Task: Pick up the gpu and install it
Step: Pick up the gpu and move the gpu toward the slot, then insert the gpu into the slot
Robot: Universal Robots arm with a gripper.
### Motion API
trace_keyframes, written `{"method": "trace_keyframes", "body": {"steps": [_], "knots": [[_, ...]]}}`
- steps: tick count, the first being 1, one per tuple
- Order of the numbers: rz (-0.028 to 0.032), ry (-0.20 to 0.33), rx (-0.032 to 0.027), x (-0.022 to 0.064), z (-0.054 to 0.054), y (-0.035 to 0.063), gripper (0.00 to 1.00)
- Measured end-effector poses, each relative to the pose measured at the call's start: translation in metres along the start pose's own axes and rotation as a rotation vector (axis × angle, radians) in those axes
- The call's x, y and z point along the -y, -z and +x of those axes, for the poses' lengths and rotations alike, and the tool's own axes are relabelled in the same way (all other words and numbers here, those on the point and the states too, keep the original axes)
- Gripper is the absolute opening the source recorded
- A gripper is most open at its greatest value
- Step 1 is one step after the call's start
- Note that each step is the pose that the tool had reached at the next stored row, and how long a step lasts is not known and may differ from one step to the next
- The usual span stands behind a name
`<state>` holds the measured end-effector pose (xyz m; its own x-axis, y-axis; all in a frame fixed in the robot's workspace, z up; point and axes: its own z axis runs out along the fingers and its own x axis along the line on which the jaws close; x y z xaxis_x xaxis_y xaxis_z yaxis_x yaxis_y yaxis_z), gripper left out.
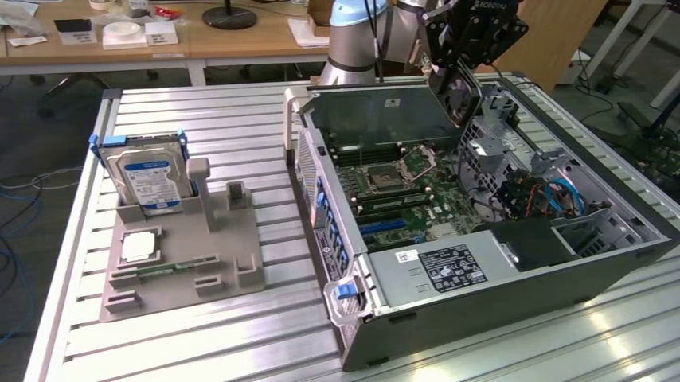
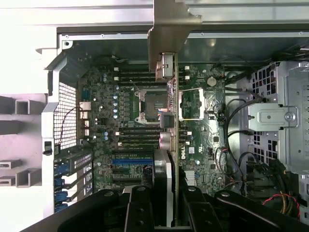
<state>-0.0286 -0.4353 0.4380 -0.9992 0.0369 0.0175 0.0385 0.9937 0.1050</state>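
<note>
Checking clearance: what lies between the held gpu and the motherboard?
Nothing: in the exterior view the gpu hangs over the motherboard with bare air between.

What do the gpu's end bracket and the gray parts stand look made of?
On the gpu, the end bracket: silvery sheet metal, probably steel, from its sheen and bent lip. The parts stand: matte gray plastic, maybe printed; dull, uniform.

Grey-blue robot arm (image 1: pixel 356 40): cut off by the exterior view's edge at 12 o'clock. Thin flat gpu card (image 2: pixel 163 174) with silver metal end bracket: at an angle in the exterior view, face with black fan seen; held end hidden between fingers (image 2: pixel 140 212) of the black gripper (image 2: pixel 166 210). Dark label (image 1: pixel 451 267) on the silver power supply (image 1: pixel 407 280), 5 o'clock: print too small to read.
</note>
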Motion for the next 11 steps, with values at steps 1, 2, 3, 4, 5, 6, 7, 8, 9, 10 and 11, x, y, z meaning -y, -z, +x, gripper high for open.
{"method": "trace_keyframes", "body": {"steps": [1, 2, 3, 4, 5, 6, 7, 8, 9, 10, 11], "knots": [[0.0000, 0.000, 0.0000, 0.0000, 0.0000, 0.0000, 0.28], [0.0000, 0.000, 0.0000, 0.0000, 0.0000, 0.0000, 0.28], [0.0000, 0.000, 0.0000, 0.0000, 0.0000, 0.0000, 0.28], [0.0000, 0.000, 0.0000, 0.0000, 0.0000, 0.0000, 0.28], [0.0000, 0.000, 0.0000, 0.0000, 0.0000, 0.0000, 0.28], [0.0000, 0.000, 0.0000, 0.0000, 0.0000, 0.0000, 0.28], [0.0000, 0.000, 0.0000, 0.0000, 0.0000, 0.0000, 0.28], [0.0000, 0.000, 0.0000, 0.0000, 0.0000, 0.0000, 0.28], [0.0000, 0.000, 0.0000, 0.0000, 0.0000, 0.0000, 0.28], [0.0000, 0.000, 0.0000, 0.0000, 0.0000, 0.0000, 0.28], [0.0001, 0.003, -0.0003, 0.0000, 0.0000, 0.0000, 0.28]]}}
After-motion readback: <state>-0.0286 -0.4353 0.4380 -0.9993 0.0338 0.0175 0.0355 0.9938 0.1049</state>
